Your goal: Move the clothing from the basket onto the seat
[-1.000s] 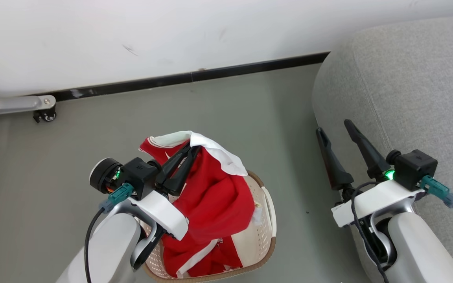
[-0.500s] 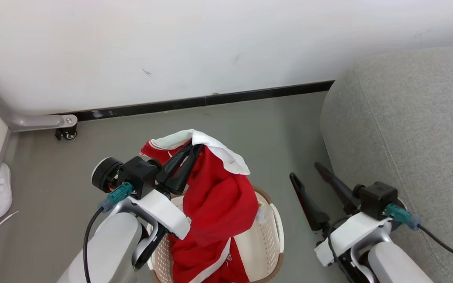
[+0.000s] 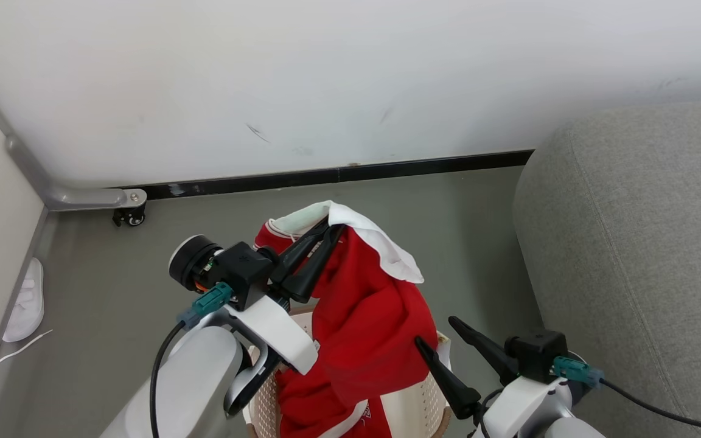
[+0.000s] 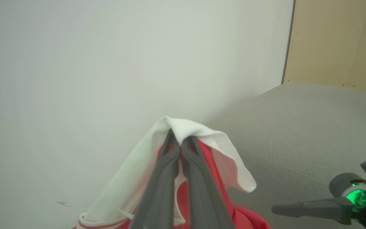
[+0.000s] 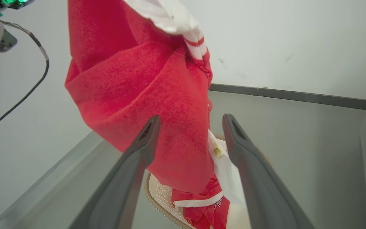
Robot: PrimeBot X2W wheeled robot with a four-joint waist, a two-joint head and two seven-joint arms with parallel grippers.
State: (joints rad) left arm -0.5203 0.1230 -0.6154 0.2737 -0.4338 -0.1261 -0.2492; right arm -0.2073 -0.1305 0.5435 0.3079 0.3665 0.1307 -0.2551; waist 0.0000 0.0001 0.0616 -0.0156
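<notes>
Clothing — one red garment hangs from your left gripper, fingers pinched tight on its white panel, held up over the basket with its low end down at the basket's mouth. Right gripper is spread wide and empty, just beside the hanging cloth at the basket's right rim. Seat sits to your right — no clothing on the part you can see. More red cloth lies in the basket. This piece is lifted but not carried over; carry, drop and the rest remain.

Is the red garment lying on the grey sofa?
No, the red garment hangs from the left gripper above the basket, apart from the sofa.
</notes>
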